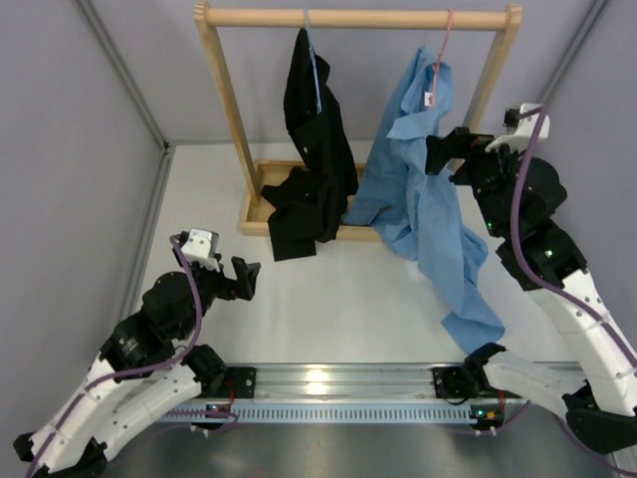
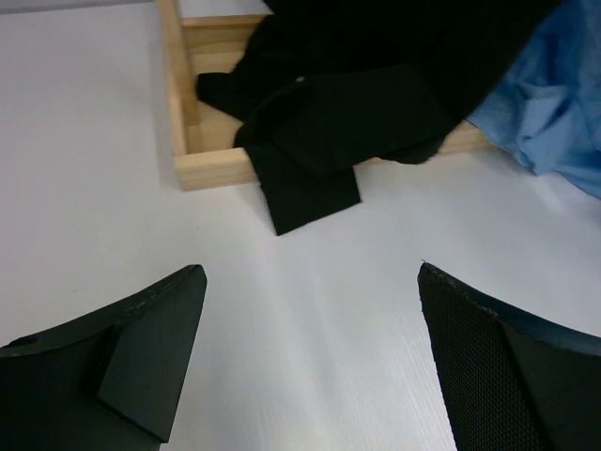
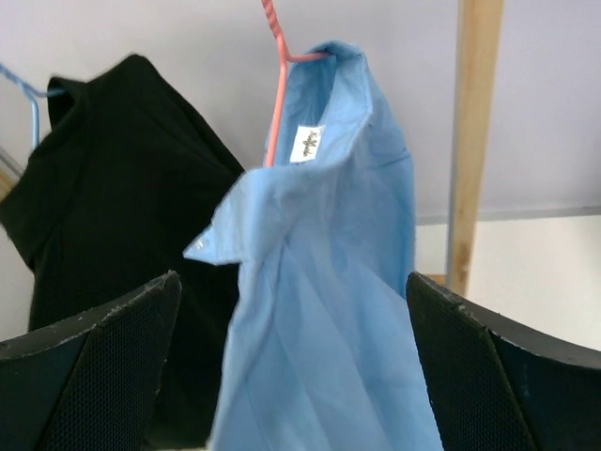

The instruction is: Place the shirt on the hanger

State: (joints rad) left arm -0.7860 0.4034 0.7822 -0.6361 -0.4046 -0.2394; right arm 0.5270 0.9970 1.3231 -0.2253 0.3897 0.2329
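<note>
While its collar hooks over the pink hanger (image 1: 441, 45) on the wooden rail (image 1: 358, 17), the blue shirt (image 1: 423, 189) hangs lopsided, seemingly caught by one shoulder, its tail trailing onto the table (image 1: 328, 299). Beside it the right claw (image 1: 438, 157) gapes wide, gripping nothing. The left claw (image 1: 244, 279), equally wide, moves well above the table. Folds of the black garment (image 1: 314, 149) fill the rack's base frame (image 1: 254, 199).
</note>
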